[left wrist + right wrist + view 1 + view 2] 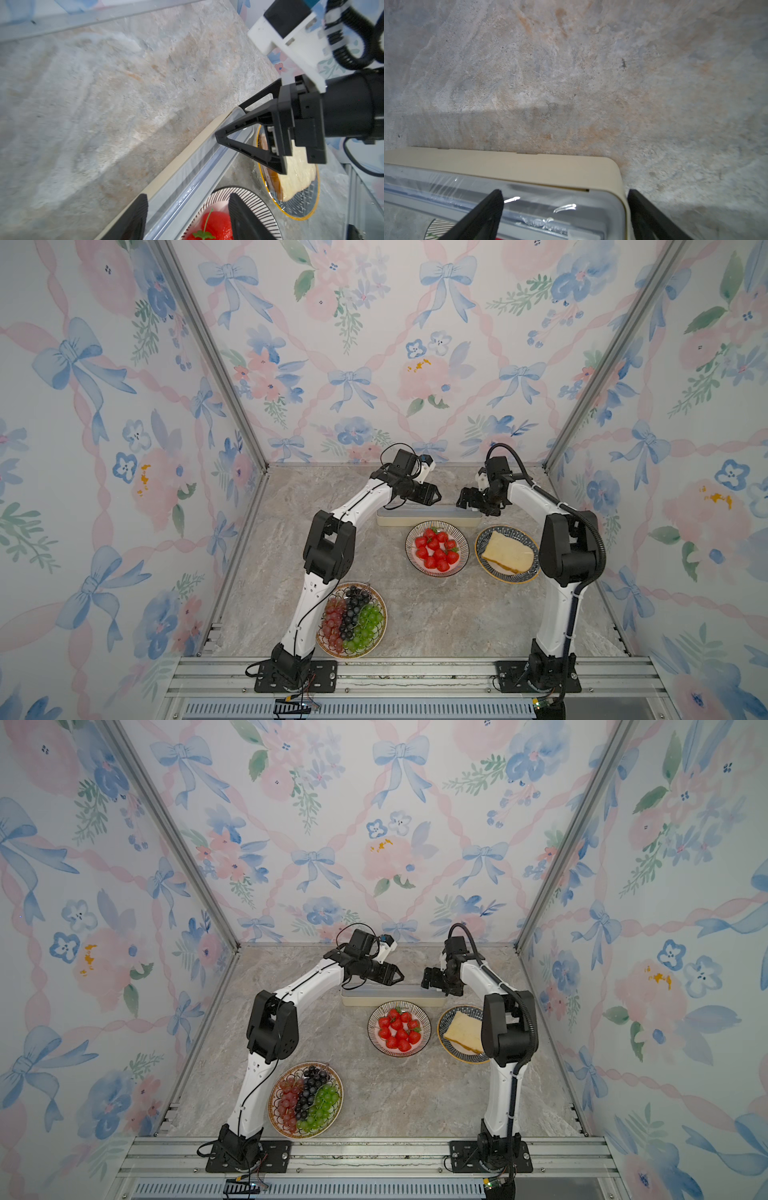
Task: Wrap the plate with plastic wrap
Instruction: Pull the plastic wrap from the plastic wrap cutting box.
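Observation:
The plastic wrap box (428,519) (390,997), long and cream with a grey top, lies across the back of the table. Crinkly clear film (542,225) shows in its slot. Just in front stands a striped plate (463,562) (424,1040) of strawberries (216,226). My left gripper (436,494) (188,220) hovers open over the box's middle, one finger over the cream edge and the other over the plate's rim. My right gripper (462,499) (566,218) (227,121) hangs open over the box's right end. Neither holds anything.
A blue-patterned plate (524,540) (453,1052) with a bread slice (299,176) sits to the right, with glossy film glinting over it. A plate of grapes (351,620) (305,1100) stands front left beside the left arm. Floral walls close in three sides.

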`<action>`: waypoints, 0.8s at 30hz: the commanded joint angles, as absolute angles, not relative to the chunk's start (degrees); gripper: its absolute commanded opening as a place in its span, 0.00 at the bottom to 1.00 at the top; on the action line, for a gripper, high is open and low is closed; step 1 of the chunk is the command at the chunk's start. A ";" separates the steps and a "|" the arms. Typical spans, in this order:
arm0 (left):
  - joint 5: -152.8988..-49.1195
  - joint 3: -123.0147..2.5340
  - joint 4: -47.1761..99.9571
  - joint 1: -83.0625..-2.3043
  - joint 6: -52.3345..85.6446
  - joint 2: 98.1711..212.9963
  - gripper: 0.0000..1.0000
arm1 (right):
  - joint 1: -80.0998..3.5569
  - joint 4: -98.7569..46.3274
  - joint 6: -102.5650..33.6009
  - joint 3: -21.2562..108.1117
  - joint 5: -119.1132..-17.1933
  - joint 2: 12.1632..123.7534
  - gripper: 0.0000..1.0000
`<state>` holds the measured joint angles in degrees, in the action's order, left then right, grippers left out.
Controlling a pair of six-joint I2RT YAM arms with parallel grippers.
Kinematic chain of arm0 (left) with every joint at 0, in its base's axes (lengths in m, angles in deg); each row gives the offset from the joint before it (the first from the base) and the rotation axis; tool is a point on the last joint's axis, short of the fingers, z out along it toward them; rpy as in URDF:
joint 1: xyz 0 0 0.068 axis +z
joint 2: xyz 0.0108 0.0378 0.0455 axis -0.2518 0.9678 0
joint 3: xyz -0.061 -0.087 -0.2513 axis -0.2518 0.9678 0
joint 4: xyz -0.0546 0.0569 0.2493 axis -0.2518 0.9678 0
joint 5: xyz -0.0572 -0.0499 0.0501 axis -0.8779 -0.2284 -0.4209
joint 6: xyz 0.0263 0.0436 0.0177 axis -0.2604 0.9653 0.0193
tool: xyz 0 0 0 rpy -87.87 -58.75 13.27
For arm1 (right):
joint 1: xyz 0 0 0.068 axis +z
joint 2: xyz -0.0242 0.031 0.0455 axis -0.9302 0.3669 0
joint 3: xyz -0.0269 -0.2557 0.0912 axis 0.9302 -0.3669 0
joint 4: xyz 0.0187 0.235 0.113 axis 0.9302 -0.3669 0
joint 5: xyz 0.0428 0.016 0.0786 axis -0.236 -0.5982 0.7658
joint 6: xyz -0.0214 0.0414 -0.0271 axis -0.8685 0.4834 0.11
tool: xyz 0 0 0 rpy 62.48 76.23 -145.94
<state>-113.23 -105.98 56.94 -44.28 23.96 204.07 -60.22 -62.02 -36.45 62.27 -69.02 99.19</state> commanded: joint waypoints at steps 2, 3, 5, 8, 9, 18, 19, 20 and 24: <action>-107.79 -99.93 57.47 -40.75 34.16 195.02 0.67 | -61.22 -58.20 -39.56 59.67 -70.05 92.86 0.96; -107.55 -98.33 57.47 -40.01 36.19 193.87 0.67 | -61.45 -57.67 -40.40 59.04 -70.38 91.85 0.96; -106.43 -94.58 57.47 -38.84 42.52 191.94 0.67 | -61.98 -56.63 -43.18 57.42 -70.54 89.70 0.96; -105.29 -91.03 57.47 -37.21 50.02 191.37 0.69 | -62.55 -56.53 -47.57 55.85 -70.26 87.28 0.97; -105.83 -90.62 57.47 -36.63 51.35 191.67 0.69 | -62.61 -56.81 -48.77 55.57 -70.30 86.72 0.97; -112.57 -91.67 57.51 -34.10 58.80 196.87 0.65 | -62.91 -57.93 -54.85 53.17 -67.68 83.72 0.96; -113.45 -91.93 57.56 -34.10 59.07 197.44 0.65 | -62.87 -57.94 -54.81 53.03 -67.59 83.72 0.96; -114.24 -92.30 57.56 -34.10 59.18 198.18 0.65 | -62.89 -58.01 -54.78 52.98 -67.52 83.80 0.96; -116.16 -93.37 57.56 -34.05 59.28 200.28 0.66 | -62.85 -58.17 -54.30 52.76 -67.23 83.99 0.95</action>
<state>-112.86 -91.82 57.01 -34.07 57.27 198.48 -62.50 -57.54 -53.25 53.74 -68.16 85.02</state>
